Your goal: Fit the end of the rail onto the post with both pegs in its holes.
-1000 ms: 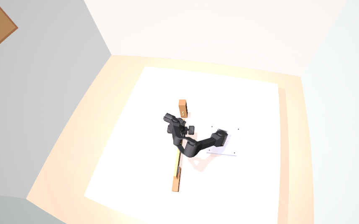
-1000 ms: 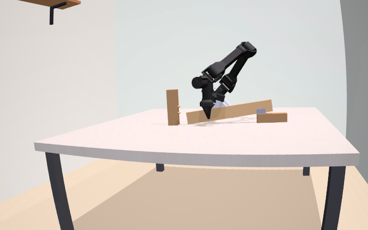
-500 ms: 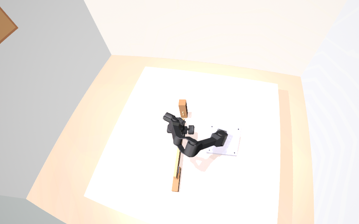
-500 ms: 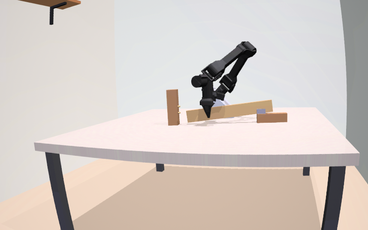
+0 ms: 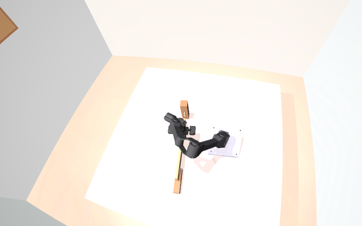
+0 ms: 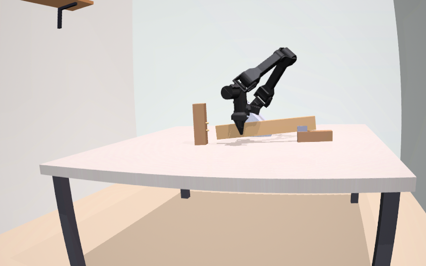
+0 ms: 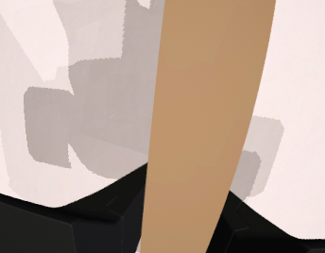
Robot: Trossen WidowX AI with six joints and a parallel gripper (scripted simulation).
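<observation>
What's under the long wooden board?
Its far end sits in the bracket on the low block. The lifted near end of the board has only shadowed table below. The bracket's inside is hidden.

Pale walls, wooden shelf [image 6: 72,3], tan floor [image 6: 228,228].
</observation>
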